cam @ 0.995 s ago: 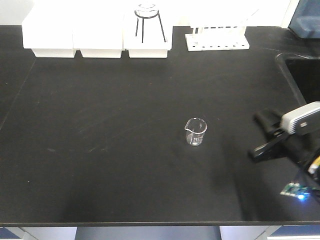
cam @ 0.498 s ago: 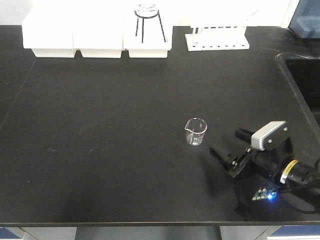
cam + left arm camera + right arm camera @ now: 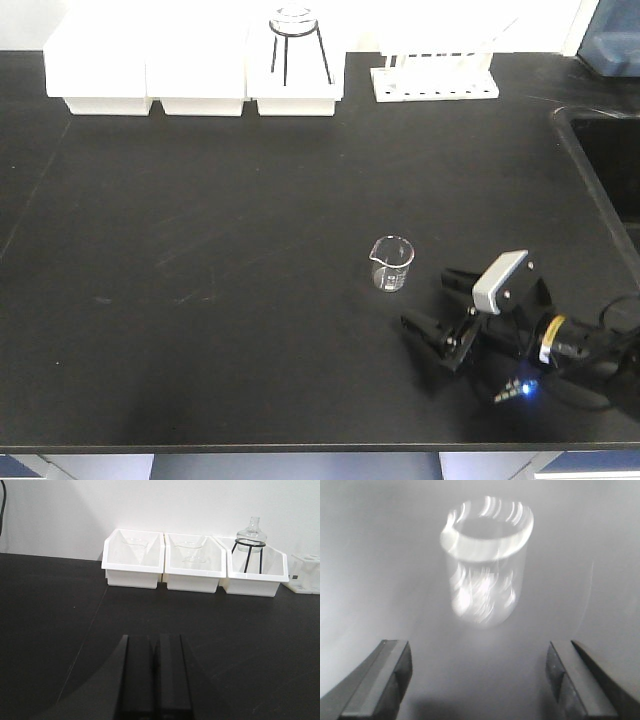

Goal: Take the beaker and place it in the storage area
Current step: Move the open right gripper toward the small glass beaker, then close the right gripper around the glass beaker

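Moved: the right gripper [image 3: 426,297] had swung in from the bench's right edge and dropped low, opening beside the beaker [image 3: 391,263].
At left: the left gripper [image 3: 154,647] had its fingers pressed together on nothing and pointed at the white bins [image 3: 195,562] at the rear; the beaker was outside its view.
Middle: the beaker stood upright on the black bench [image 3: 200,250], right of centre, with its spout to the left. It was clear and empty, and blurred in the right wrist view.
At right: the right gripper was spread wide, empty, just beside the beaker and not touching it.
Relation: the beaker [image 3: 487,560] lay straight ahead of the right gripper [image 3: 477,647], roughly centred in a gap wider than the glass, its axis vertical. The right arm was far nearer.
Storage area: in view at the rear of the bench.
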